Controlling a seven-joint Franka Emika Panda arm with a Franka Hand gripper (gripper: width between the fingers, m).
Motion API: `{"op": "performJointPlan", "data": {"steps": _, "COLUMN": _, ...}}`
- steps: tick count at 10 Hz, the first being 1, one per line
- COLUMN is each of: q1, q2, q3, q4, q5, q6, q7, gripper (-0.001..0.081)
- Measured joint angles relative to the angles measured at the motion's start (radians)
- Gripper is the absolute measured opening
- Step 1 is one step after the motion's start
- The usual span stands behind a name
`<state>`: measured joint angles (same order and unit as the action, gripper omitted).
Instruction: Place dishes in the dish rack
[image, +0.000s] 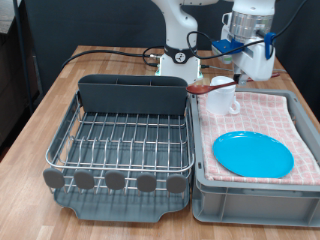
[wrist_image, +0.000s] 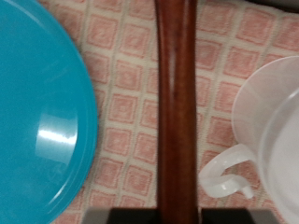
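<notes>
Dishes first: the blue plate (image: 253, 154) lies flat on the pink checked cloth (image: 272, 115) in the grey tub (image: 255, 196), at the lower right of the exterior view. I see a glossy, evenly bright-blue disc there. The white mug (image: 222, 94) stands upright on the same cloth just above the plate, toward the centre right of the frame. The reddish-brown wooden spoon (image: 207, 88) is up off the cloth, its bowl pointing left and reaching just over the mug's left side.

The dish rack (image: 125, 140) fills the left half of that view: a silver wire grid on a dark tray, with the dark caddy (image: 133, 94) along its far edge. Everything sits on a wooden table (image: 60, 85), with cables trailing near the robot base at the top.

The gripper (image: 243, 72) hangs at the upper right, above the tub's far end, with the spoon's handle running into it. From the wrist view, the spoon (wrist_image: 177, 103) runs straight down the middle, the plate (wrist_image: 42, 117) on one side and the mug (wrist_image: 266, 131) on the other, so I read the fingers as closed on the handle.
</notes>
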<state>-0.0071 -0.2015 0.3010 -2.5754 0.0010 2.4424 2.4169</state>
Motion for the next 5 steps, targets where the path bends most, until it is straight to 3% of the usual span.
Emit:
{"op": "performJointPlan", "data": {"steps": 4, "q1": 0.000, "q2": -0.146, "q3": -0.063, "q4": -0.108, "q5": 0.084, "q6": -0.030, "q7": -0.009, "gripper": 0.0095}}
{"op": "performJointPlan", "data": {"steps": 5, "q1": 0.001, "q2": -0.142, "q3": -0.063, "q4": -0.106, "q5": 0.082, "q6": -0.030, "q7": -0.010, "gripper": 0.0095}}
